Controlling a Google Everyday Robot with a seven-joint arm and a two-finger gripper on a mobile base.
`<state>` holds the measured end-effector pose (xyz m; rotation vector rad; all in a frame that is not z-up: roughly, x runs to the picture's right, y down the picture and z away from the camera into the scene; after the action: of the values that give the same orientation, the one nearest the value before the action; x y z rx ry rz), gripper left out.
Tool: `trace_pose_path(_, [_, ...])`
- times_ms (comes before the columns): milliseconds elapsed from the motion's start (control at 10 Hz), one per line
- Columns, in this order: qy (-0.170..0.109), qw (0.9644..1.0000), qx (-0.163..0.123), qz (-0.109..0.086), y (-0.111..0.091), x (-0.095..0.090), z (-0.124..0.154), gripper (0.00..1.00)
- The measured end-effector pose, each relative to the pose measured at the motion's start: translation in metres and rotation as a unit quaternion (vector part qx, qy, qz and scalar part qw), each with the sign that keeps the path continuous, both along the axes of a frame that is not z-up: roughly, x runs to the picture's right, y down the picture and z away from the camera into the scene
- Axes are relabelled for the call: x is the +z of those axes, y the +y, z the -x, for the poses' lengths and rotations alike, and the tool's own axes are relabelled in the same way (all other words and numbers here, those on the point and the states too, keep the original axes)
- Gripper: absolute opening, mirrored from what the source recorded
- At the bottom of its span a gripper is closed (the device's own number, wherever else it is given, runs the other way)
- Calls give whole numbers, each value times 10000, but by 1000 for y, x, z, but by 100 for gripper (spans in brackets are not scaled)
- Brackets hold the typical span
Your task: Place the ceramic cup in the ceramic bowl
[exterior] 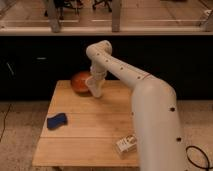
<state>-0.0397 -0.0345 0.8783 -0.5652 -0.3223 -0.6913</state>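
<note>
On the wooden table (85, 135), the gripper (95, 86) pinches the ceramic cup (96, 90) just right of the ceramic bowl (80, 82), whose near rim could catch the cup and tip it if carried across low.

One wooden table (85, 135). One white robot arm (145, 100) reached over it, ending in one gripper (96, 89) at the far edge, just beside the bowl.

On the table, counted:
- one orange-brown bowl (80, 82), far side
- one white cup (96, 90) at the gripper, by the bowl's rim
- one blue sponge (57, 120), left side
- one small white packet (127, 144), near front edge, partly behind the arm

On the floor: one dark cable (197, 156) at the right.

Behind the table: one long dark counter (45, 60).
</note>
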Motion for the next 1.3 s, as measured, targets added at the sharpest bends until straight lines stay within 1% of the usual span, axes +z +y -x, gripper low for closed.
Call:
trace_pose_path(200, [5,10000,-11,-8,0,0,0,0])
trace_pose_path(300, [32,10000,41,-30,-1,-3,-1,0])
trace_pose_path(500, [142,9997,165,-120,-8,-11,-13,0])
trace_pose_path(900, [193,9992,267,-227,-15,-19,-19,0])
trace_pose_path(1300, [183,9987,276,-390,-29,-28,-13,0])
